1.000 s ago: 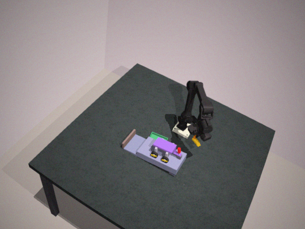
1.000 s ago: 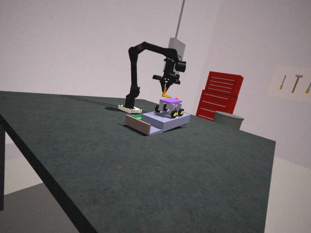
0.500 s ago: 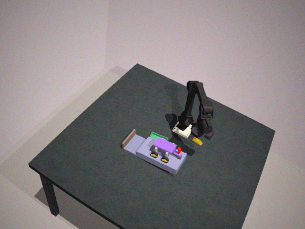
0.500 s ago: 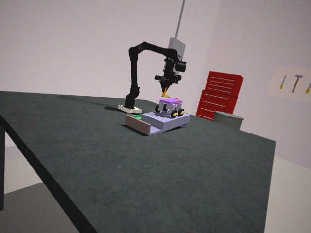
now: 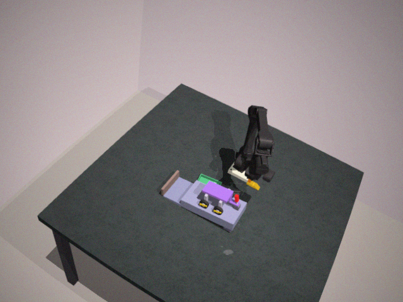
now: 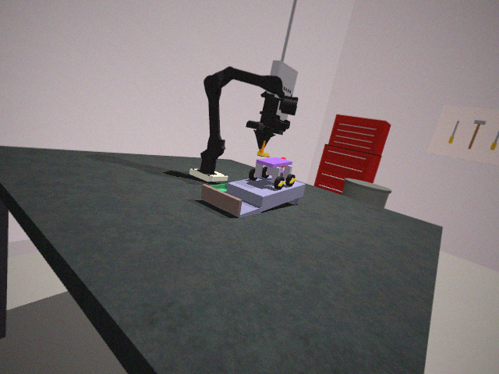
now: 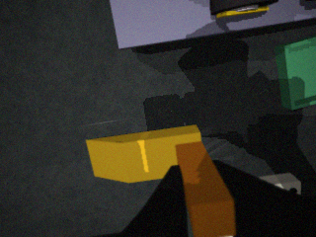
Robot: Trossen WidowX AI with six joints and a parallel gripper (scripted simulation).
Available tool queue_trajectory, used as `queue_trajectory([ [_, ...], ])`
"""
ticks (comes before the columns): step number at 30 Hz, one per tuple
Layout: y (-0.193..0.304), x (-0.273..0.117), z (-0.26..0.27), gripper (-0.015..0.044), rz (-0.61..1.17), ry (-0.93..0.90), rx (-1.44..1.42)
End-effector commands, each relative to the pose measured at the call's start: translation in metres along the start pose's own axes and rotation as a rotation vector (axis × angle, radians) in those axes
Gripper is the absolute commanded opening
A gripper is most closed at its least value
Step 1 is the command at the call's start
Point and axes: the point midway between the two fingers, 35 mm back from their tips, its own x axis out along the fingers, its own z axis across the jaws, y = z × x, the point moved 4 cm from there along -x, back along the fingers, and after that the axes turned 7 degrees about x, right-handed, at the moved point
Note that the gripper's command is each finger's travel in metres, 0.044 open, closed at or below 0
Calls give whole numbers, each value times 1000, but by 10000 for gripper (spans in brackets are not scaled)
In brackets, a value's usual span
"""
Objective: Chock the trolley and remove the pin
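My gripper (image 5: 250, 178) (image 6: 263, 146) (image 7: 194, 171) is shut on the orange handle of the yellow chock (image 5: 254, 185) (image 6: 263, 154) (image 7: 130, 157). The chock hangs in the air beside the ramp (image 5: 189, 195) (image 6: 245, 194) (image 7: 158, 22), on the arm's side near the uphill end; its underside is hidden. The purple trolley (image 5: 217, 190) (image 6: 274, 162) stands on the ramp; one of its wheels (image 7: 242, 11) shows at the top of the wrist view. The red-headed stop pin (image 5: 236, 197) (image 6: 283, 158) stands upright at its uphill end. The green tray (image 5: 203, 178) (image 6: 219, 187) (image 7: 302, 71) lies beside the ramp.
A brown end board (image 5: 170, 182) (image 6: 221, 199) stands across the ramp's low end. The arm's pale base plate (image 5: 237, 174) (image 6: 208, 175) is on the dark table (image 5: 130, 207) (image 6: 242, 281), close to the green tray. A red tool cabinet (image 6: 350, 157) stands beyond the table.
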Motion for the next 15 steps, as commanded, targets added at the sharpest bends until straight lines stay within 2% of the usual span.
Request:
queue_trajectory([
  [1, -4, 1, -12, 0, 3, 0, -10],
  [15, -22, 3, -52, 0, 1, 4, -11],
])
